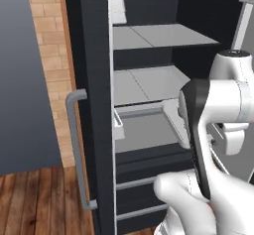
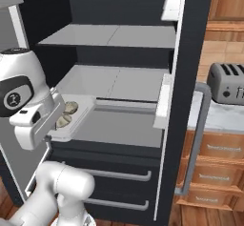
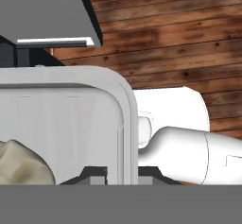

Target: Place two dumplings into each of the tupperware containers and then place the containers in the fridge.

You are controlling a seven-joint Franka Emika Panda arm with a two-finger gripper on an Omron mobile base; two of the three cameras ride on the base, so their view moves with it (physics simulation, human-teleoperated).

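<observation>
The fridge stands open, its dark doors swung out to either side. In the air in front of it is a whitish tupperware container with two dumplings in it. My gripper is shut on the container's rim, one fingertip on each side of the wall. A dumpling lies just inside that wall. In the left base view my arm covers most of the container. The container does not rest on the fridge's lower pale shelf.
Two more grey shelves sit above, and dark drawers with bar handles lie below. Door bins and the doors' grey handles jut out at both sides. A toaster stands on the counter at the right.
</observation>
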